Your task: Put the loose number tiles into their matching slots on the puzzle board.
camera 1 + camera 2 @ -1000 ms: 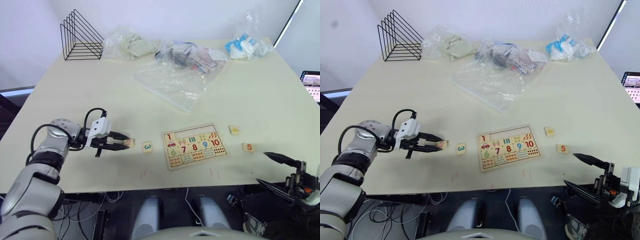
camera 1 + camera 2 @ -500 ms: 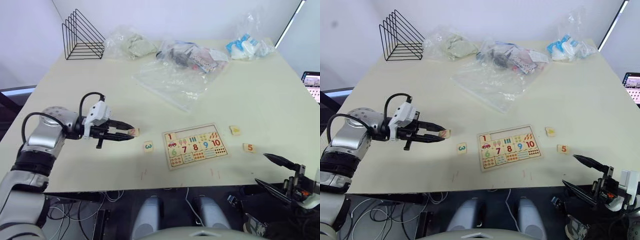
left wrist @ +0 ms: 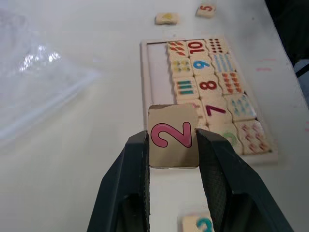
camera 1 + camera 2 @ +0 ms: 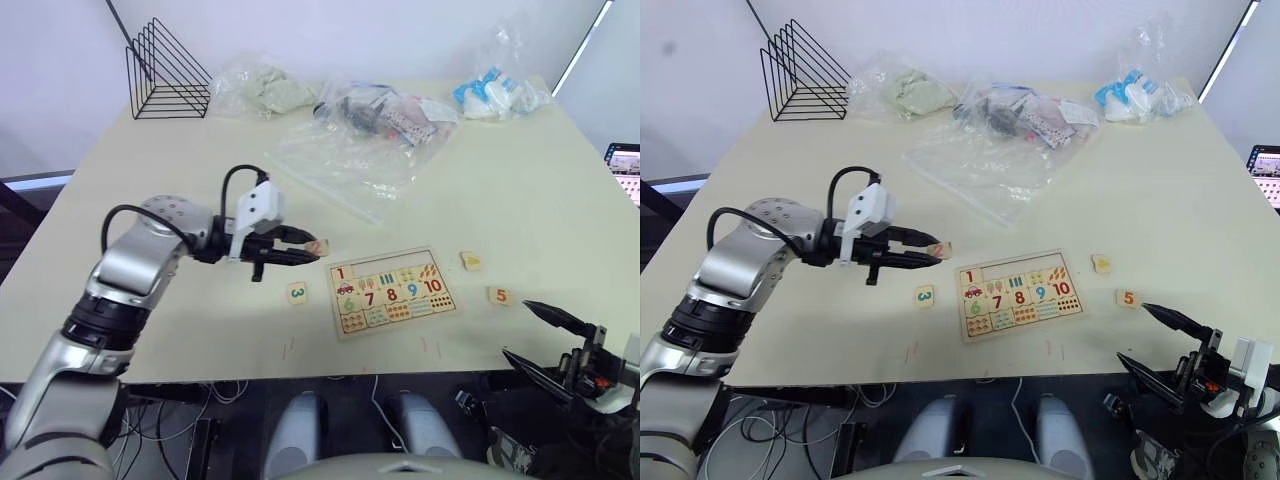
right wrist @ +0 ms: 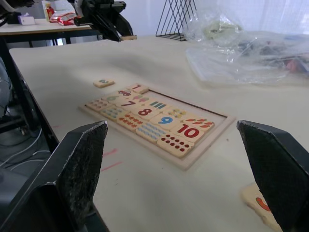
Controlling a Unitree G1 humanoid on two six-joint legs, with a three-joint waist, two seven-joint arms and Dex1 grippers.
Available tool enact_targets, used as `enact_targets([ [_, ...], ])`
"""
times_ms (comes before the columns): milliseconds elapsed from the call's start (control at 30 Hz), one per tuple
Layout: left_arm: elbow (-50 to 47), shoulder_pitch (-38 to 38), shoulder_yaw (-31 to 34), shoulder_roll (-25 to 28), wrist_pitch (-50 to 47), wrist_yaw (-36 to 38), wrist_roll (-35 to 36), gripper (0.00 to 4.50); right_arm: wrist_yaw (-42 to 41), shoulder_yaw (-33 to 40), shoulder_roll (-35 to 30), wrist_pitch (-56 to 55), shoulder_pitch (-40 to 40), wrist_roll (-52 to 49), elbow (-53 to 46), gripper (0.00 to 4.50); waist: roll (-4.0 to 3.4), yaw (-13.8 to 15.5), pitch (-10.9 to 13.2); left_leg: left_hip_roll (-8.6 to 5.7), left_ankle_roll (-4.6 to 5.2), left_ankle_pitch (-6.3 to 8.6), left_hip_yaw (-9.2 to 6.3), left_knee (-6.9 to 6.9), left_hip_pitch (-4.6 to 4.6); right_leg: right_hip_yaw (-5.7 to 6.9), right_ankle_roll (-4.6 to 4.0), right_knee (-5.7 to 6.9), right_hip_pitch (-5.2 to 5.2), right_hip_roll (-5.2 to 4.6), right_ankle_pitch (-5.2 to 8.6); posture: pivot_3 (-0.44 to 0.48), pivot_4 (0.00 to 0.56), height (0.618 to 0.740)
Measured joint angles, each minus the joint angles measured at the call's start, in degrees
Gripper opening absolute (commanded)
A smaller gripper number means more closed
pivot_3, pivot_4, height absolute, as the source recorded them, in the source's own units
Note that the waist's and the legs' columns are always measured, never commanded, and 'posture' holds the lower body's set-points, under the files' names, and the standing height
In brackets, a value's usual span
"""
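My left gripper [image 4: 312, 249] is shut on the number 2 tile [image 3: 173, 135] and holds it above the table, just off the top left corner of the puzzle board [image 4: 378, 265]. The board's top row holds a 1 tile [image 4: 340, 273], and the rest of that row is bare. Three loose number tiles lie on the table. The 3 tile [image 4: 297, 293] is left of the board, and to the board's right are a yellow-marked tile [image 4: 470, 261] and the 5 tile [image 4: 498, 296]. My right gripper [image 4: 514, 328] hangs open off the table's near right edge, with nothing between its fingers.
A black wire rack [image 4: 165, 70] stands at the far left corner. Clear plastic bags [image 4: 350, 150] lie behind the board, and more bagged items [image 4: 495, 90] sit along the far edge. A screen [image 4: 625, 165] shows beyond the right edge.
My left gripper has lifted the 2 tile off the table and carried it right, from left of the 3 tile to the board's top left corner. The right gripper has stayed put.
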State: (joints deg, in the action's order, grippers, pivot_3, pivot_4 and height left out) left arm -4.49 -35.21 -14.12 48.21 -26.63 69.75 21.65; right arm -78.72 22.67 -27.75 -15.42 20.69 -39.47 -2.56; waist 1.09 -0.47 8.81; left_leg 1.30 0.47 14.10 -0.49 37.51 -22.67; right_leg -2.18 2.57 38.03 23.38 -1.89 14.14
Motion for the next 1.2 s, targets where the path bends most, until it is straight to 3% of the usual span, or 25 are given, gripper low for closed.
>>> enact_targets([
  [567,-3.66,-8.09,-13.38,-12.23,-14.05,-8.07,-13.49,0.93,1.52,-1.69,0.07,-0.04,-2.98,0.90,0.15,4.50,0.01,-0.11,0.01,-0.02,0.00,0.00,0.00,0.01,-0.02,-0.02,0.01,-0.01,0.00,0.01,0.00,0.000,0.150,0.740],
  [767,-3.68,-10.52,-15.94,-13.15,-20.79,-9.15,-15.11,0.93,1.81,-1.95,0.55,-0.31,-3.36,1.17,0.18,4.50,0.00,-0.24,0.00,-0.02,0.00,0.00,-0.03,0.01,-0.01,-0.03,0.00,0.00,0.00,0.03,0.00,0.000,0.150,0.740],
  [1200,-2.85,-11.66,-20.02,-14.34,-22.84,-9.84,-17.83,0.93,2.19,-2.00,0.80,-0.95,-3.64,1.25,0.48,4.50,0.00,-0.18,0.00,-0.02,0.00,0.00,-0.01,0.01,-0.01,-0.03,0.00,0.00,0.00,0.02,0.00,0.000,0.150,0.740],
])
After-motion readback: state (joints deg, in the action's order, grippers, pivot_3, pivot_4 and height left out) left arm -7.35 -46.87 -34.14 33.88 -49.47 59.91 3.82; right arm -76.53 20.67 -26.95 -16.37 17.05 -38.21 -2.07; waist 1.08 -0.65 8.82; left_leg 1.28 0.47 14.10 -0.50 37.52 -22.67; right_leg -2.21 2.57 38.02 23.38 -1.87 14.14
